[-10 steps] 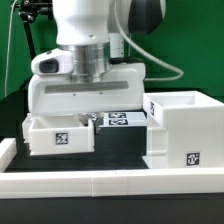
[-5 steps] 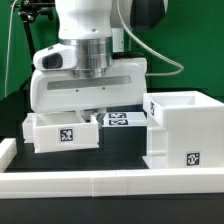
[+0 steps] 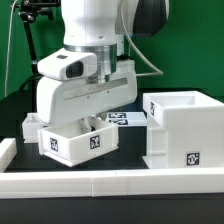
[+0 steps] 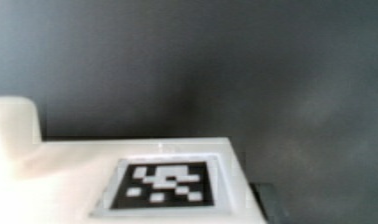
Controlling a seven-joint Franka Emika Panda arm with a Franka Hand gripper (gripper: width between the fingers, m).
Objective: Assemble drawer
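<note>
I'm in the tray-handling step. The hand (image 3: 92, 122) sits low over the tray (image 3: 70, 145), its fingers going down at the tray's rim. The tray's wall hides the tips. Because the tray sits at the same skew as the hand, one corner turned toward the wall (image 3: 110, 182), I judge the hand to be closed on the tray. The tray is directly under the hand, at or just off the bench (image 3: 130, 152); I can't tell which. The wrist view gives me only a white face with a tag (image 4: 168, 185) close below the camera, likely part of the tray.

The casing (image 3: 185, 125) stands beside the hand toward the exterior view's right, apart from the tray, and its hollow looks to face up. The marker board (image 3: 127, 118) lies just behind the hand.

Nothing is fitted yet. My next move calls for squaring the tray to the casing's opening and carrying it across without clipping the casing's near edge.
</note>
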